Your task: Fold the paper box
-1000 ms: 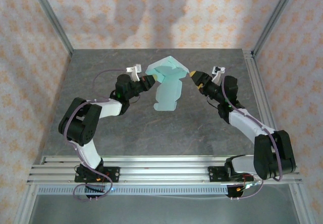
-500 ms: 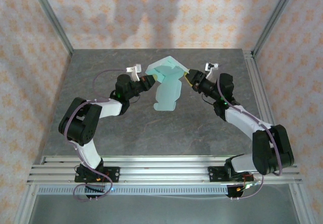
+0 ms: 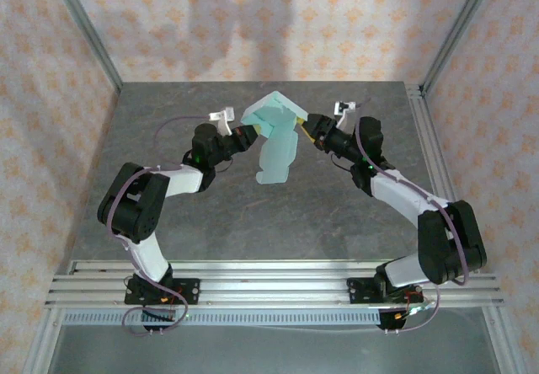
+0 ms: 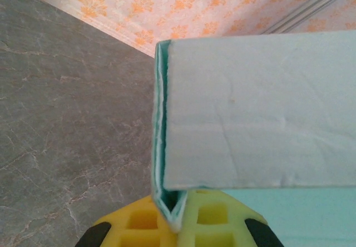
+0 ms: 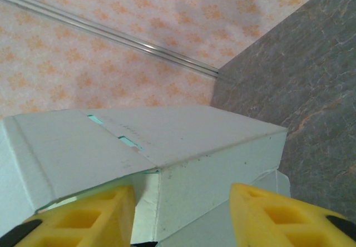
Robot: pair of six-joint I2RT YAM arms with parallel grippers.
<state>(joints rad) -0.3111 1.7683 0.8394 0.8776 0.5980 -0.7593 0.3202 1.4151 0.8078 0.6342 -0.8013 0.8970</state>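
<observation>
A grey stone-patterned table stands between walls papered in a peach flower print, with the two arms bolted to a metal rail at its near edge. In the top view the paper box is held up over the far middle of the table, and a long flap hangs down from it. The left gripper meets the box's left edge and the right gripper sits at its right edge. From the left wrist, the left gripper has its yellow fingers pinched tight on a thin folded edge of the paper box, with the table behind. From the right wrist, the right gripper has its yellow fingers standing partly apart, and a corner of the paper box lies between them. One finger lies against a panel of the box. Whether the pair presses on the box I cannot tell.
</observation>
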